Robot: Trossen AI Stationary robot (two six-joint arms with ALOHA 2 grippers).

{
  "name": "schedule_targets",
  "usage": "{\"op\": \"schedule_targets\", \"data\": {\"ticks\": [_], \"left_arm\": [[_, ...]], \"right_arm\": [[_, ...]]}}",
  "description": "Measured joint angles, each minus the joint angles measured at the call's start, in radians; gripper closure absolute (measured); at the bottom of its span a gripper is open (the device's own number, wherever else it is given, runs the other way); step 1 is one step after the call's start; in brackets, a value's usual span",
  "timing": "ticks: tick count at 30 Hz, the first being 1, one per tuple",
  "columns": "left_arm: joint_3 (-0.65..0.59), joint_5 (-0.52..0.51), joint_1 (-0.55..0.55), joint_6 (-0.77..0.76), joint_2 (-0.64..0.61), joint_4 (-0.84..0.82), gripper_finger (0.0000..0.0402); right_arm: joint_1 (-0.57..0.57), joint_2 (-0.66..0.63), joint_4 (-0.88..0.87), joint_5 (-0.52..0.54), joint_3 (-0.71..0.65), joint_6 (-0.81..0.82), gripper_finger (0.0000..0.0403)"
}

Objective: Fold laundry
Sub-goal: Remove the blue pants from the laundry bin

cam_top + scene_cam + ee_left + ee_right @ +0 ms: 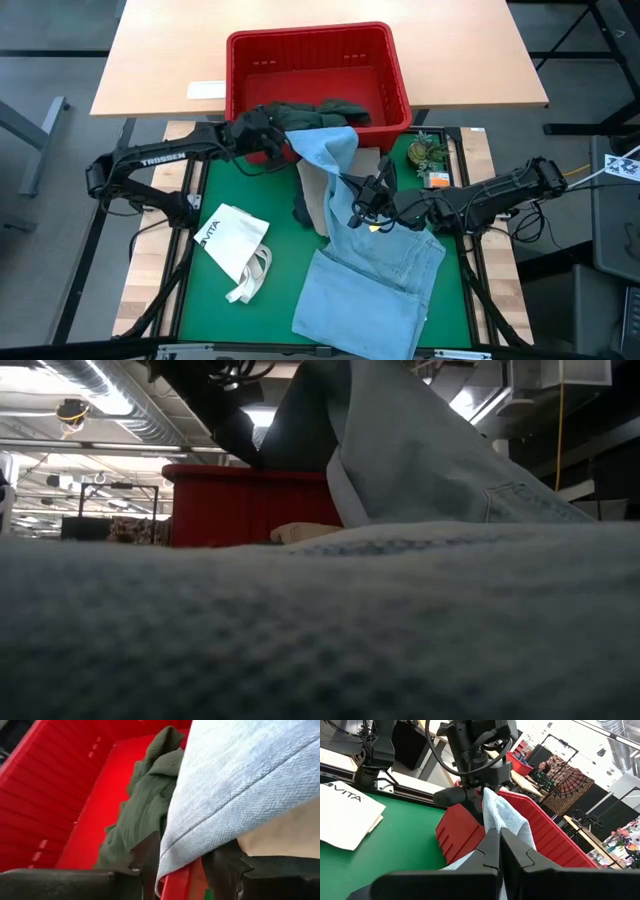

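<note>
Denim, pale blue, ran between both hands. The left hand (182,870) sat at the near rim of the red basket (390,75), its fingers (148,857) part-way closed with an edge of the light blue garment (375,270) between them, lifting that end so the cloth hung free. The right hand (499,851) sat lower and nearer the front, over the middle of the tabletop (230,185), fingers pressed fully together on a fold of the same garment. Held at two points like this, the piece looked as if it was being stretched out to lie flat before a fold.

From the right hand the denim draped down and spread over the green mat towards the front edge. A beige piece (318,200) lay under it, just beside the basket, and a dark green-grey garment (315,115) slumped inside the basket by its near wall. A white tote bag (232,245) lay well apart on the left.

Both arms reached inward from their sides, the left one raised, the right one low and stretched across.
</note>
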Motion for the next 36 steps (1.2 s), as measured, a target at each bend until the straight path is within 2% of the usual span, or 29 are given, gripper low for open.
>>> {"op": "schedule_targets", "data": {"ticks": [3, 7, 9, 17, 23, 36], "left_arm": [[0.000, 0.010, 0.003, -0.002, -0.004, -0.005, 0.0294], [-0.001, 0.004, 0.004, 0.001, -0.016, 0.000, 0.0369], [-0.001, 0.001, 0.004, 0.000, -0.017, 0.003, 0.0392], [-0.002, -0.007, 0.002, 0.004, -0.054, -0.002, 0.0399], [-0.002, -0.008, -0.023, 0.003, -0.174, -0.011, 0.0400], [-0.002, 0.003, -0.279, -0.005, -0.438, -0.058, 0.0401]], "right_arm": [[0.000, 0.000, -0.002, 0.000, 0.000, 0.000, 0.0402], [0.000, 0.000, -0.004, 0.000, 0.000, 0.000, 0.0402], [0.000, 0.000, -0.005, 0.000, 0.000, 0.000, 0.0402], [0.000, 0.000, -0.008, 0.000, 0.000, -0.001, 0.0402], [0.000, -0.001, -0.008, 0.003, 0.000, -0.003, 0.0402], [0.000, -0.002, -0.007, 0.008, 0.000, -0.003, 0.0402]]}}
